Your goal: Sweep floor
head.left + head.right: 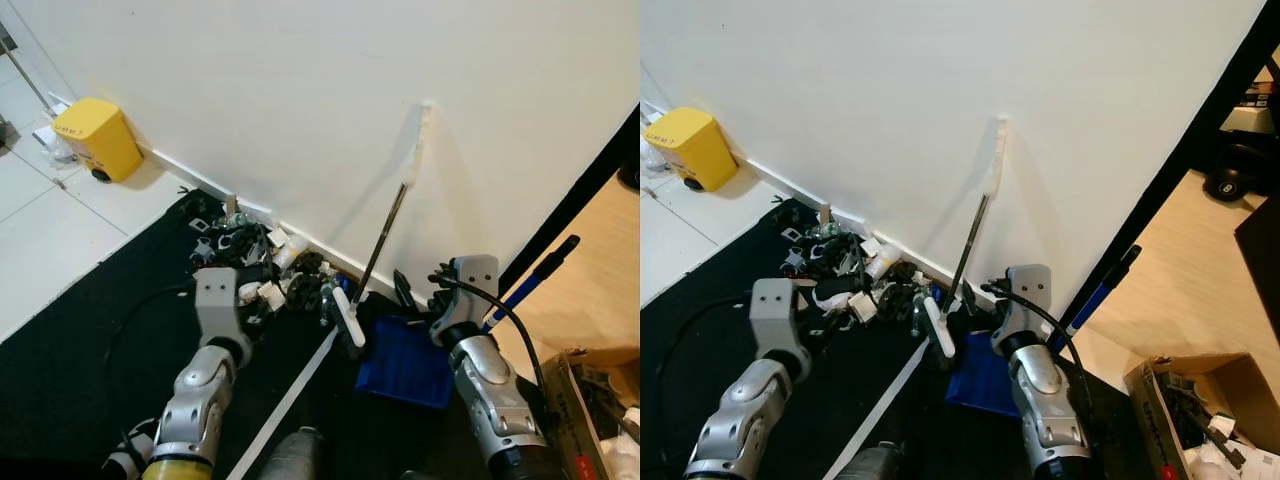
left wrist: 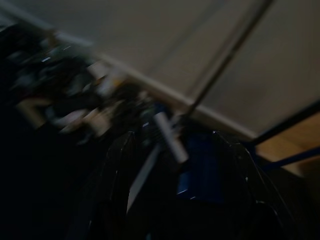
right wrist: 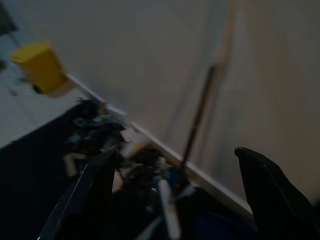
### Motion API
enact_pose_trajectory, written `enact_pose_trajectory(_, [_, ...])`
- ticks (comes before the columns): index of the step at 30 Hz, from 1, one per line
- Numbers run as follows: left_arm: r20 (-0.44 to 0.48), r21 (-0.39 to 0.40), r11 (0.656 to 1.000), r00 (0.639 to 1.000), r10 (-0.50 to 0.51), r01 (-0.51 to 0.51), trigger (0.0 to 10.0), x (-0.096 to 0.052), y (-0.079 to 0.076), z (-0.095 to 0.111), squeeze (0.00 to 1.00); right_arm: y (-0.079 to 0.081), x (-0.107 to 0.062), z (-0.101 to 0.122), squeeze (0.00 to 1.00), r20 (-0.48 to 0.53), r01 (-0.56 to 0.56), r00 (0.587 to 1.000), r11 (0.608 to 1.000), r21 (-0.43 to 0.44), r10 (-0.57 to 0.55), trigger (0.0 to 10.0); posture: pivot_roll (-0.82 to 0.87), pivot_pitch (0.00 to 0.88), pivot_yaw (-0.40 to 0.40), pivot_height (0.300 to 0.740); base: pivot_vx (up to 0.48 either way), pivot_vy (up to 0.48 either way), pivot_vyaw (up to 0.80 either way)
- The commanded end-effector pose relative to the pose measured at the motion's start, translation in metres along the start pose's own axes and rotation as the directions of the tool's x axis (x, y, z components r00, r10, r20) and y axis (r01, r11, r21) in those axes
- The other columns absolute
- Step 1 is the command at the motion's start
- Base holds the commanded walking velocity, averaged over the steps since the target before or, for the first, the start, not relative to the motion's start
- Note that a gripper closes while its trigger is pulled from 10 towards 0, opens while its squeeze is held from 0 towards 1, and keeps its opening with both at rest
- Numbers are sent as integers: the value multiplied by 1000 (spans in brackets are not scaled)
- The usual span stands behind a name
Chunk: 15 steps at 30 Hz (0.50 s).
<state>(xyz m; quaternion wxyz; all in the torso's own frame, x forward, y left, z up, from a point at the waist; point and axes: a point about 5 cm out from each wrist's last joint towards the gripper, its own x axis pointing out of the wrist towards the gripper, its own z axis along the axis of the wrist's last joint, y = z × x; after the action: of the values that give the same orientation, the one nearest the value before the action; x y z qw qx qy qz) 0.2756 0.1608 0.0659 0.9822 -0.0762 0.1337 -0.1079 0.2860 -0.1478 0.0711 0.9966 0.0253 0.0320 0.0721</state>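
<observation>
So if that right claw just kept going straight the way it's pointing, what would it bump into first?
Probably the broom leaning on the wall. The right gripper, fingers spread open, points toward its handle, with the broom's head and the litter pile lower on the floor. Depth is hard to judge in this dark, blurred wrist view.

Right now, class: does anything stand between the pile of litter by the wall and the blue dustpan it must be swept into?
Yes. The broom leans against the wall, and its white head rests on the black mat between the litter pile and the blue dustpan. Nothing else visible lies between them.
</observation>
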Motion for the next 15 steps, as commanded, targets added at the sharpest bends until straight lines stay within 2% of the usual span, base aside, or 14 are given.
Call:
enact_pose_trajectory(1, [-5, -29, 999, 999, -32, 32, 10000, 2, -7, -5, 0, -9, -5, -3, 0, -8, 45, 999, 999, -11, -45, 10000, 79, 105, 43, 740, 0, 0, 0])
enact_pose_trajectory(2, [6, -31, 998, 999, -47, 48, 10000, 6, -11, -4, 0, -16, -7, -1, 0, 4, 71, 997, 997, -15, -71, 10000, 61, 106, 54, 740, 0, 0, 0])
enact_pose_trajectory(5, [8, -29, 998, 999, -50, 50, 10000, 7, -12, -4, 0, -19, -8, 0, 0, 8, 77, 997, 997, -16, -77, 10000, 61, 106, 54, 740, 0, 0, 0])
enact_pose_trajectory(7, [-2, 18, 999, 999, -47, 47, 10000, 8, -12, -6, 0, -22, -10, 1, 0, 10, 80, 997, 997, -18, -80, 10000, 56, 108, 62, 740, 0, 0, 0])
enact_pose_trajectory(10, [-14, 44, 998, 999, -40, 40, 10000, 8, -10, -8, 0, -22, -10, 0, 0, 7, 77, 997, 997, -19, -77, 10000, 56, 109, 64, 740, 0, 0, 0])
enact_pose_trajectory(12, [-29, 68, 998, 999, 12, -10, 10000, 7, 1, -10, 0, -14, -9, -3, 0, 2, 70, 998, 998, 8, -70, 10000, 62, 109, 61, 740, 0, 0, 0])
enact_pose_trajectory(15, [-26, 62, 997, 999, 37, -35, 10000, 8, 5, -9, 0, -11, -7, -3, 0, 2, 66, 998, 998, 23, -66, 10000, 69, 107, 56, 740, 0, 0, 0])
